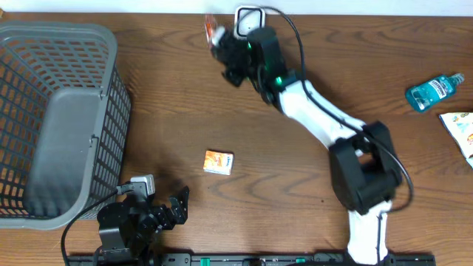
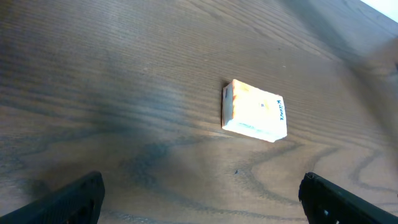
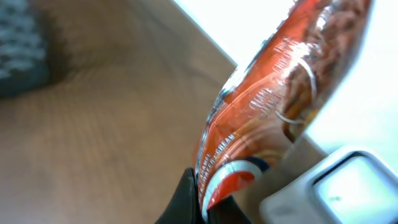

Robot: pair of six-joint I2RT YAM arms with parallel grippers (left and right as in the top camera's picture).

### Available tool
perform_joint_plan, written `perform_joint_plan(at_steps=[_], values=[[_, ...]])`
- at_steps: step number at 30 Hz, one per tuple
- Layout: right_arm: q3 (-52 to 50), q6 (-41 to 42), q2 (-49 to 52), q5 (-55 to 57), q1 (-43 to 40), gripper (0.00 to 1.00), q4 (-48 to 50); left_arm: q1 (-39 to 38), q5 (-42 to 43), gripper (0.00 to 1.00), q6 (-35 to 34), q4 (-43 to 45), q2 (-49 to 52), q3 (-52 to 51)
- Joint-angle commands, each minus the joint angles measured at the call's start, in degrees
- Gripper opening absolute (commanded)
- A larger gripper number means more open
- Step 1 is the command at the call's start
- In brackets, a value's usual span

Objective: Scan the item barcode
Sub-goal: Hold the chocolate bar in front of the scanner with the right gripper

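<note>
Our right gripper (image 1: 222,44) pinches the orange snack bag (image 1: 213,30), held up just beside the white scanner (image 1: 249,18). We think the beep comes next. Our left gripper (image 1: 178,206) hangs wide open, holding nothing.

snack packet (image 3: 267,106): print blurred, top cut off | basket (image 1: 114,96): left side cropped
</note>
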Motion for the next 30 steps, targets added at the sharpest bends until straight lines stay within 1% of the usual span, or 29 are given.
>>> perform_joint_plan(at_steps=[1, 3, 7, 9, 12, 14, 18, 23, 26, 30], values=[[10.8, -4.1, 6.7, 7.2, -1.7, 0.01, -3.5, 0.3, 0.7, 1.00, -0.5, -0.3, -0.3, -0.1], [18.4, -5.0, 11.5, 9.7, -2.5, 0.01, -6.4, 0.3, 0.7, 1.00, -0.5, -0.3, -0.3, -0.1], [30.7, -5.1, 19.9, 11.8, -3.9, 0.01, -9.3, 0.3, 0.7, 1.00, -0.5, -0.3, -0.3, -0.1], [35.8, -5.1, 23.8, 13.6, -4.2, 0.01, -10.0, 0.3, 0.7, 1.00, -0.5, -0.3, -0.3, -0.1], [41.4, -5.3, 28.6, 19.1, -4.3, 0.01, -10.7, 0.3, 0.7, 1.00, -0.5, -0.3, -0.3, -0.1], [42.9, -6.7, 30.5, 20.7, -4.3, 0.01, -10.7, 0.3, 0.7, 1.00, -0.5, -0.3, -0.3, -0.1], [42.9, -7.1, 30.6, 21.0, -4.3, 0.01, -10.4, 0.3, 0.7, 1.00, -0.5, -0.3, -0.3, -0.1], [43.2, -7.3, 30.6, 26.3, -4.3, 0.01, -10.5, 0.3, 0.7, 1.00, -0.5, -0.3, -0.3, -0.1], [45.6, -7.3, 30.0, 29.6, -4.5, 0.01, -15.5, 0.3, 0.7, 1.00, -0.5, -0.3, -0.3, -0.1], [50.4, -5.7, 28.3, 29.5, -5.5, 0.01, -26.2, 0.3, 0.7, 1.00, -0.5, -0.3, -0.3, -0.1]])
